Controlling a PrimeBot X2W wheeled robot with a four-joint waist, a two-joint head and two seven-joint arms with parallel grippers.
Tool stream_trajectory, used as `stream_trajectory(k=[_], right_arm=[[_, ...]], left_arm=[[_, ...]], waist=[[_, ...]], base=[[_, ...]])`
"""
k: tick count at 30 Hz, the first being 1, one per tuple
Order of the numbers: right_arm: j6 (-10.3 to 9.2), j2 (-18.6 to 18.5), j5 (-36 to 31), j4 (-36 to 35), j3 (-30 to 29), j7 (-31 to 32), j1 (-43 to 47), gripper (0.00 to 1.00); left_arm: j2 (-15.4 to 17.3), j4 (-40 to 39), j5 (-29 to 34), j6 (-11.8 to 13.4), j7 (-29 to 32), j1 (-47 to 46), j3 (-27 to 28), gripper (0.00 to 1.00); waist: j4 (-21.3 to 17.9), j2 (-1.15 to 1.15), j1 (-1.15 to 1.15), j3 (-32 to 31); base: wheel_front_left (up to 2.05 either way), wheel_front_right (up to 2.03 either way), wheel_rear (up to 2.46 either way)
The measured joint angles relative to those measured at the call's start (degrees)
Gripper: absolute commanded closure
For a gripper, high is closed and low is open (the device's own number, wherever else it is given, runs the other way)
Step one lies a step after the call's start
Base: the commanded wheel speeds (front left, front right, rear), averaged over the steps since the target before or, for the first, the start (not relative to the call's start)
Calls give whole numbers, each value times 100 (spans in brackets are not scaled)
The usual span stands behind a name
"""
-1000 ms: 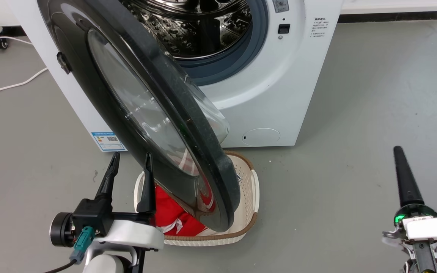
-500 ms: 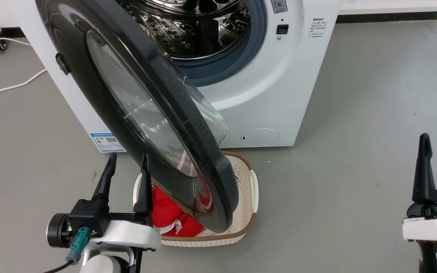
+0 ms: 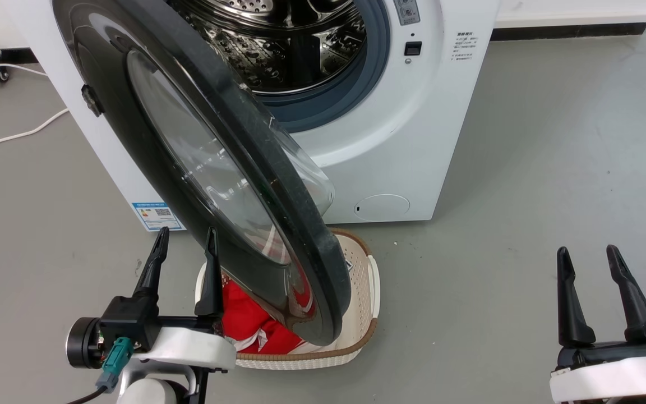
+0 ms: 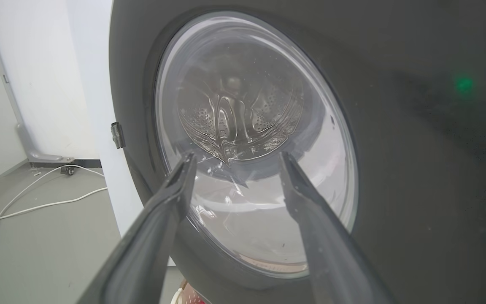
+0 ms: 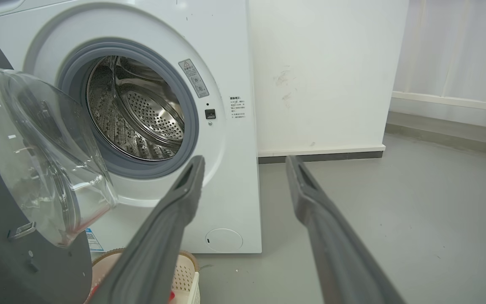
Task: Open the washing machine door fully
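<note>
Looks like a bare test lab rather than a home: lone white washing machine [image 3: 396, 140] on a seamless grey floor [image 3: 553, 168], blank white walls [image 5: 323, 76], dark skirting [image 5: 319, 156], a laundry basket [image 3: 367, 292] set before it.

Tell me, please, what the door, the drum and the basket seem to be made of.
Door: glossy black, probably plastic; it shows sharp reflections. Its bowl: clear glass or plastic; one sees through it. Drum: bright perforated metal, likely stainless steel. Basket: cream plastic with punched holes; its brown rim looks woven.
</note>
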Motion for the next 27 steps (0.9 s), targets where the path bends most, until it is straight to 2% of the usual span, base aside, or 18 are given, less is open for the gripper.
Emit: stream_trajectory(k=[13,14,15,17,27], right_arm=[[0,32,21,7,33,31,-2,0],[0,32,30,7,31,31,-2,0],[0,32,44,8,35,33,-2,0],[0,32,53,8,42,38,-2,0],[0,33,60,2,26,65,-2,0]], left_arm=[[0,76,12,-42,0,16,7,0],[0,100,12,-43,0,16,5,2],[0,108,10,-46,0,17,3,55],[0,111,5,-49,0,17,-3,100],[0,-66,-109,12,0,9,36,100]], waist=[[-27,0,0,-53],[-27,0,0,-53],[-27,0,0,-54],[-27,0,0,-55],[-27,0,0,-19]], base=[[0,0,0],[0,0,0],[0,0,0],[0,0,0],[0,0,0]])
